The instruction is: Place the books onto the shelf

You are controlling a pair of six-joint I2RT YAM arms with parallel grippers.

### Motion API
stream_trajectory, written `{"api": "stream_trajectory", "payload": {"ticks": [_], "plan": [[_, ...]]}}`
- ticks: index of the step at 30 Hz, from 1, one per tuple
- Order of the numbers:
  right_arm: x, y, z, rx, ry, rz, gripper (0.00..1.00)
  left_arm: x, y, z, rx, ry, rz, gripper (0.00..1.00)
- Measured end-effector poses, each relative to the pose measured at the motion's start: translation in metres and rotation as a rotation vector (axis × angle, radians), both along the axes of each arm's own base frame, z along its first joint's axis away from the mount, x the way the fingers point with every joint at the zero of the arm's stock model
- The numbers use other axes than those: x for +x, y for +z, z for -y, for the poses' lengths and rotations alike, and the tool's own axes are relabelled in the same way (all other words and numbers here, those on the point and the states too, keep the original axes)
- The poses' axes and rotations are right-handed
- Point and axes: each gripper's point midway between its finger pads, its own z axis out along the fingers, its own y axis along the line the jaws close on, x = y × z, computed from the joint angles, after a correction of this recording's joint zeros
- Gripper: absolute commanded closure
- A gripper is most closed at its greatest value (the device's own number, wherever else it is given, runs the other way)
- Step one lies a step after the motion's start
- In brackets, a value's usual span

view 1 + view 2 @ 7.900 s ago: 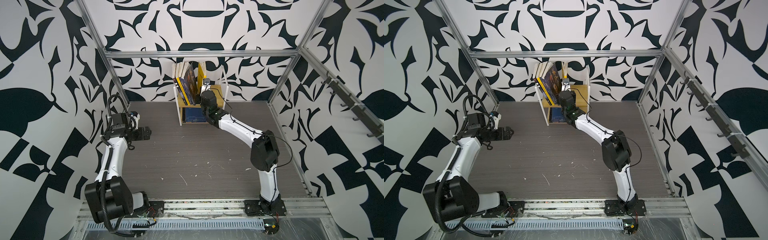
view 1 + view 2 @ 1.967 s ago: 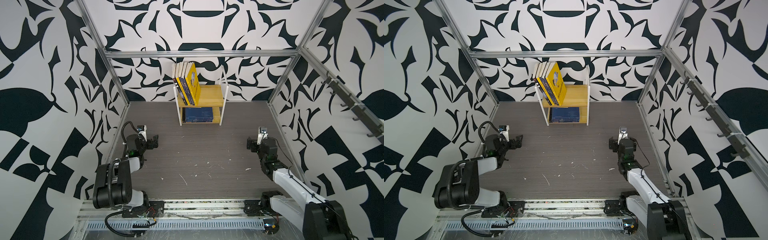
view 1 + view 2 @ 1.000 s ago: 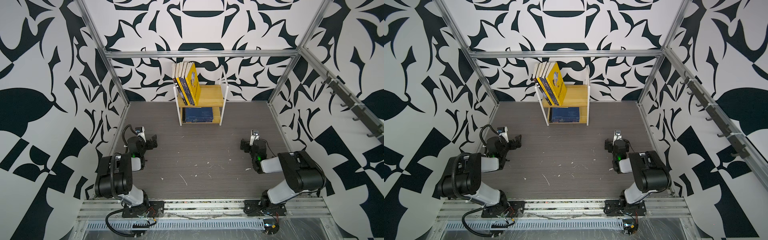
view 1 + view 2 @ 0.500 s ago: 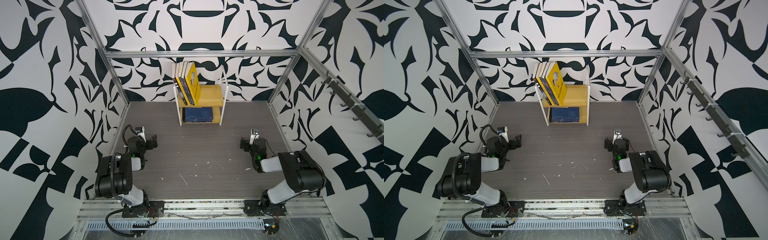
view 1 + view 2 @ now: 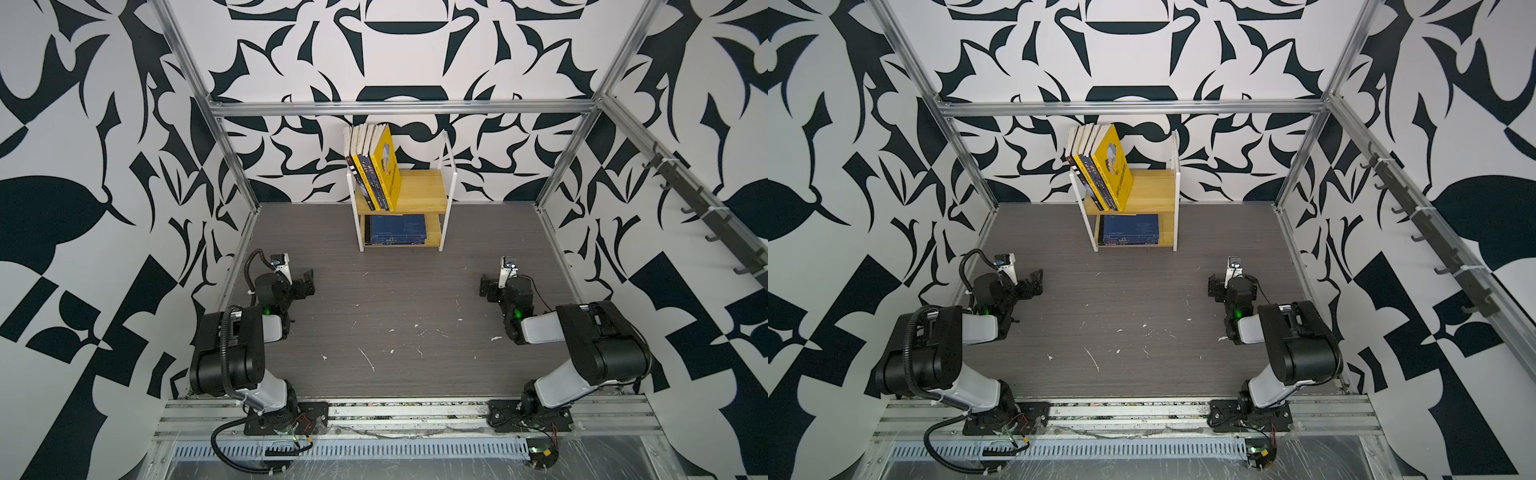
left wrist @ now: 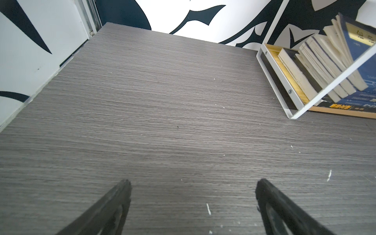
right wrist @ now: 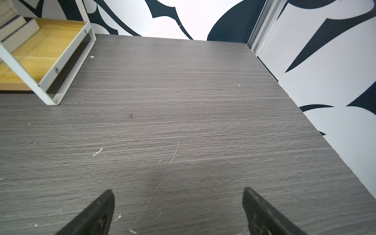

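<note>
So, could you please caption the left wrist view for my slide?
Open left tool over the table, books leaning on the shelf beyond.

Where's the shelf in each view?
Top view: shelf at back centre, against the wall.
Top view: same spot, back centre.
Left wrist: clipped at the picture's edge, showing the end where the books lean.
Right wrist: clipped at the picture's edge, mostly bare boards.
Shared landmark: its white frame, standing on the grey floor.
</note>
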Motion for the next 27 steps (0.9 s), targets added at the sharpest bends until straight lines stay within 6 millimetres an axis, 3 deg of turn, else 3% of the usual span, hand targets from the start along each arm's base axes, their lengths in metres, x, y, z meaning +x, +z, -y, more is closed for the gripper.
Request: {"api": "stream_trajectory", "payload": {"ticks": [6, 11, 14, 18, 27], "plan": [[-0.01, 0.002, -0.016, 0.016, 0.101, 0.045, 0.0, 0.0, 0.0, 0.0, 0.0, 0.0, 0.0, 0.01], [-0.032, -0.011, 0.009, 0.005, -0.036, 0.046, 0.0, 0.0, 0.0, 0.0, 0.0, 0.0, 0.0, 0.0], [-0.017, -0.003, 0.019, 0.003, -0.095, 0.041, 0.0, 0.0, 0.0, 0.0, 0.0, 0.0, 0.0, 0.0], [0.005, 0.017, 0.016, 0.009, -0.089, 0.086, 0.0, 0.0, 0.0, 0.0, 0.0, 0.0, 0.0, 0.01], [0.003, 0.009, 0.013, 0.009, -0.076, 0.048, 0.0, 0.001, 0.003, 0.0, 0.0, 0.001, 0.013, 0.01]]}}
